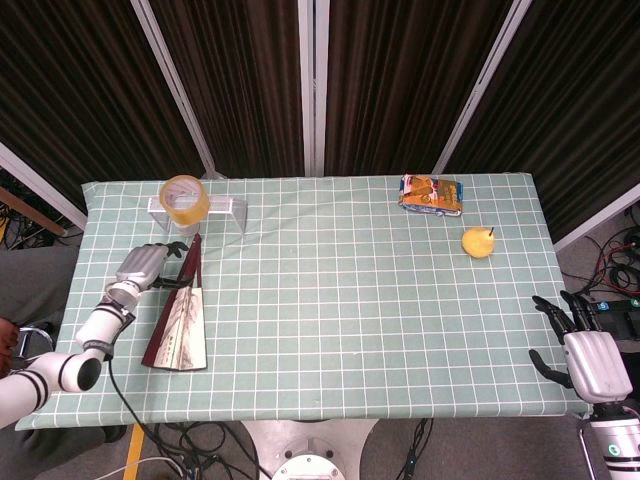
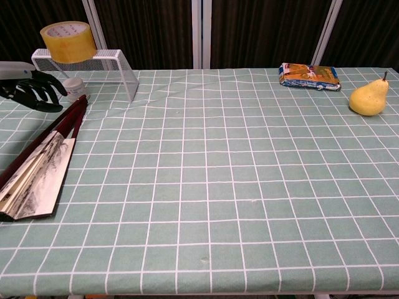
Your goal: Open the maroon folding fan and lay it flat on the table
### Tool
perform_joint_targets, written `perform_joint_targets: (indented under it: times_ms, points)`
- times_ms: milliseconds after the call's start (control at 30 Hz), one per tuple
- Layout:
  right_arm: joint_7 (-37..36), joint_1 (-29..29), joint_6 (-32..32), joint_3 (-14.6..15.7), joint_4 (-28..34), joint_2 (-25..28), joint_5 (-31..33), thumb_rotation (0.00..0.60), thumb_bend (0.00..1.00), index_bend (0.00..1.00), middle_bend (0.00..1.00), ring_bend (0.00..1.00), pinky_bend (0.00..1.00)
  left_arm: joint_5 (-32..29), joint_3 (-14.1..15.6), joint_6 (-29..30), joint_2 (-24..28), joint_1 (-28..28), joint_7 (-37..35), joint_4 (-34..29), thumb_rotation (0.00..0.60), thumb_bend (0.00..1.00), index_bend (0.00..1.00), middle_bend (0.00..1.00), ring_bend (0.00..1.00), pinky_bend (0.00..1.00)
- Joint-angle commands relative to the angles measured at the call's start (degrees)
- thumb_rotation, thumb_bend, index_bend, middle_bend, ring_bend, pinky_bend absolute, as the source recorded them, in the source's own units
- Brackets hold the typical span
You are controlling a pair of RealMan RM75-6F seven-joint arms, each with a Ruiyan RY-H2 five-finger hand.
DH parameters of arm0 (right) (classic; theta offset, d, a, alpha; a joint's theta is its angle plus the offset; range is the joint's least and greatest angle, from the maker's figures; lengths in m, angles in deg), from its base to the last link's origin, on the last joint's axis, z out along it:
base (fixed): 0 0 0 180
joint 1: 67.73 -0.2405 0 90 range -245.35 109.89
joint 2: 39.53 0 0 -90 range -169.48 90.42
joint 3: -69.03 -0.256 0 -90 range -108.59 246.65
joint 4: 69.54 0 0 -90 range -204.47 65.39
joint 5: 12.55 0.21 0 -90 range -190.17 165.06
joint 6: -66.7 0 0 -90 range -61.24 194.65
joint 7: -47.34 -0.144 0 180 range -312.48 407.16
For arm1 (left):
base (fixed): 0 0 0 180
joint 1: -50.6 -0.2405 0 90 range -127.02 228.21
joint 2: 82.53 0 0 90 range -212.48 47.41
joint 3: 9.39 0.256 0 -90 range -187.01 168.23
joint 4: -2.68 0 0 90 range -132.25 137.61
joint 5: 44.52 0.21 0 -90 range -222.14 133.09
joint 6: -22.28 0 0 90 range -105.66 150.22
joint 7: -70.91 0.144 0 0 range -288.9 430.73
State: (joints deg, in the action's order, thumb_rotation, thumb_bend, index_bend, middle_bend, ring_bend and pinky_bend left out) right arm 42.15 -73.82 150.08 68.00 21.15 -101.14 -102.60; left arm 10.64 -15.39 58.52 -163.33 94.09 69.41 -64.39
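The maroon folding fan (image 1: 180, 322) lies on the green checked cloth at the left, spread only to a narrow wedge, its pivot end pointing toward the wire rack. In the chest view the fan (image 2: 38, 172) shows printed paper leaves between maroon ribs. My left hand (image 1: 149, 266) hovers just left of the fan's narrow end with its fingers apart and nothing in them; in the chest view the left hand (image 2: 28, 84) sits at the left edge above the ribs. My right hand (image 1: 586, 358) is open off the table's front right corner.
A yellow tape roll (image 1: 184, 197) sits on a white wire rack (image 2: 118, 62), with a small white jar (image 2: 73, 88) under it. A snack packet (image 1: 431, 194) and a yellow pear (image 1: 478, 241) lie at the back right.
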Motion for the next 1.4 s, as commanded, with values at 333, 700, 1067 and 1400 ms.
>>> perform_joint_targets:
  times_ms: [333, 700, 1067, 1400]
  points:
    - [-0.04, 0.36, 0.02, -0.09, -0.15, 0.11, 0.65, 0.6, 0.23, 0.13, 0.24, 0.0, 0.0, -9.51, 0.13, -4.01, -4.84, 3.74, 7.92, 4.02, 0.325, 0.24, 0.2, 0.26, 0.22, 0.22]
    - [-0.08, 0.51, -0.03, -0.18, -0.25, 0.12, 0.87, 0.6, 0.23, 0.13, 0.24, 0.0, 0.0, -1.98, -2.01, -5.43, -0.37, 3.0, 2.65, -8.31, 0.328, 0.24, 0.2, 0.27, 0.22, 0.22]
    - [-0.52, 0.68, 0.01, -0.3, -0.66, 0.03, 1.14, 0.6, 0.23, 0.13, 0.24, 0.0, 0.0, 10.2, -2.31, -3.96, 2.75, 2.56, -1.92, -20.64, 0.329, 0.24, 0.2, 0.27, 0.22, 0.22]
    - [-1.91, 0.44, 0.45, -0.48, -1.67, 0.25, 0.26, 0.6, 0.23, 0.13, 0.24, 0.0, 0.0, -2.66, -2.12, -3.0, 5.33, 4.81, 2.45, -18.8, 0.542, 0.26, 0.21, 0.3, 0.27, 0.29]
